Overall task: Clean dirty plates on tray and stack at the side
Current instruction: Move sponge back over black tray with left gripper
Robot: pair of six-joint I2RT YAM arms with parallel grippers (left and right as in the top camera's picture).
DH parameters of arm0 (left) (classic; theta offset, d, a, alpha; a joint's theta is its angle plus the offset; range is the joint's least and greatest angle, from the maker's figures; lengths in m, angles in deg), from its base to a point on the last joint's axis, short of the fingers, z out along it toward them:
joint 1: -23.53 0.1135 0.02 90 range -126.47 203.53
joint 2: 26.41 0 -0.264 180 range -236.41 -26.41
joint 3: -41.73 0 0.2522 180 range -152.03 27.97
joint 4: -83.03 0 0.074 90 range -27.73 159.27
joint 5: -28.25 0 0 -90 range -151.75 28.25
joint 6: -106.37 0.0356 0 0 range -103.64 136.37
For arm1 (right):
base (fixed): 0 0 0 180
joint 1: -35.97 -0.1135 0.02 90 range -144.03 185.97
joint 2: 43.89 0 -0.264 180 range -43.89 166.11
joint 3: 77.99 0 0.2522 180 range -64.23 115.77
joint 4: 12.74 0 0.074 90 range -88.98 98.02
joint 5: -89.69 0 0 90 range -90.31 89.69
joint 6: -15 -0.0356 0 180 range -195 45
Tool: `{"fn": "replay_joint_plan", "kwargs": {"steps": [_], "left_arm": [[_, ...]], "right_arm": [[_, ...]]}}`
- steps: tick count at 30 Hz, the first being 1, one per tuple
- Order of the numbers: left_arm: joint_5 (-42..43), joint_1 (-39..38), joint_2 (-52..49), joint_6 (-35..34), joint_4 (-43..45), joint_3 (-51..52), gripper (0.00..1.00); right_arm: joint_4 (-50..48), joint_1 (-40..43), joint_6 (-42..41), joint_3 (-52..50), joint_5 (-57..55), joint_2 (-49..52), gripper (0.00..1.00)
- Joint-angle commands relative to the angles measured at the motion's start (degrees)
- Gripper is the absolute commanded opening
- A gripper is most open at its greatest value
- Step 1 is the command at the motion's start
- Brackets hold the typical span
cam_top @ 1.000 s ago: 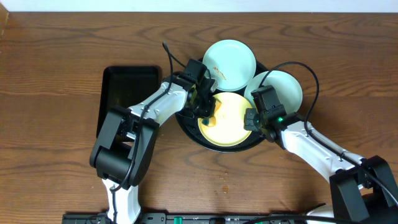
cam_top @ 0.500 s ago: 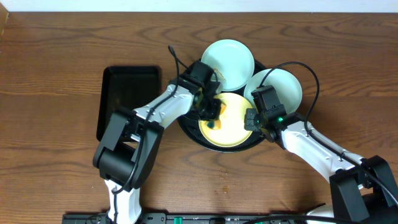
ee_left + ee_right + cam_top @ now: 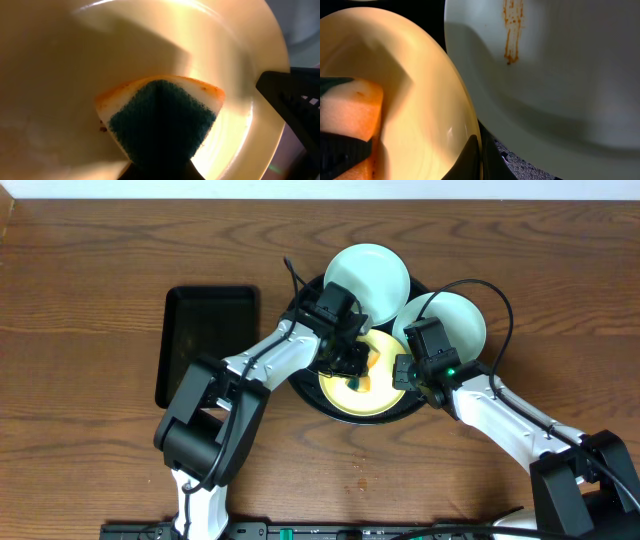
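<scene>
The glossy round yellow plate (image 3: pixel 375 395) lies in the rimmed black tray (image 3: pixel 305 395) near the surface's middle. The left tool (image 3: pixel 352 368) is clenched on a coarse orange-and-teal sponge (image 3: pixel 160 120) pressed against it. The right tool (image 3: pixel 401 373) pinches its rim, fingertips mostly hidden. One of the mint plates (image 3: pixel 375 270) shows a brown smear (image 3: pixel 510 30).

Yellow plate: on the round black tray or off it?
On it: overhead, the yellow plate sits within the rim of the tray, with the sponge pressed on it.
</scene>
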Motion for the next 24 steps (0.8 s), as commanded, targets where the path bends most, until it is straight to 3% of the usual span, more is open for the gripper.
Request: {"fn": "replay_joint_plan", "kwargs": {"steps": [1,13,20,24], "left_arm": [[1.4,2.3,3.4,-0.7,0.1,-0.1,0.08],[0.4,15.9,22.7,-0.5,-3.8,-0.4,0.08],[-9.3,24.9,24.5,-0.5,-16.3,0.0,0.08],[-9.9,27.2,24.5,1.4,-19.1,1.7,0.07]], "right_arm": [[-0.2,0.3,0.6,0.4,-0.2,0.5,0.02],[-0.2,0.3,0.6,0.4,-0.2,0.5,0.04],[-0.2,0.3,0.6,0.4,-0.2,0.5,0.06],[0.0,0.3,0.6,0.4,-0.2,0.5,0.02]]}}
